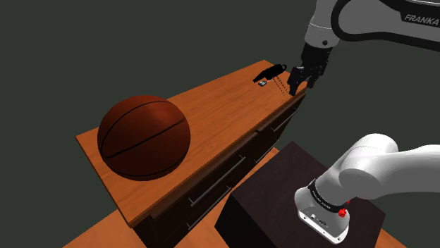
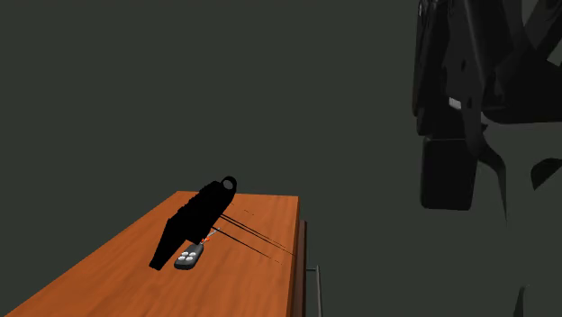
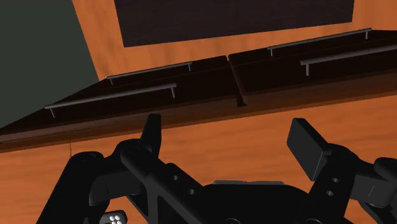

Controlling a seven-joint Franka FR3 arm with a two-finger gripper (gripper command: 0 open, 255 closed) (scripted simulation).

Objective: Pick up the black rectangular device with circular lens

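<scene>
Shoulder view showed the all-black two-finger gripper (image 1: 300,87), opened wide, just beside the black oblong ring-ended device (image 1: 271,72): judged light, rigid, slick; best grasped across its narrow body.

- Ball (image 1: 144,138): reddish brown, with thin black seam lines;
- Dresser top (image 1: 225,98): orange-brown, streaked wood grain;
- Drawer fronts (image 3: 191,79): dark brown; bar handles (image 3: 111,95): grey;
- Device (image 2: 194,221): uniformly black;
- Small fob (image 2: 188,259): grey, with pale buttons;
- Gripper (image 1: 300,81): black; arm (image 1: 381,28): white;
- Stand (image 1: 275,197): very dark brown.
</scene>
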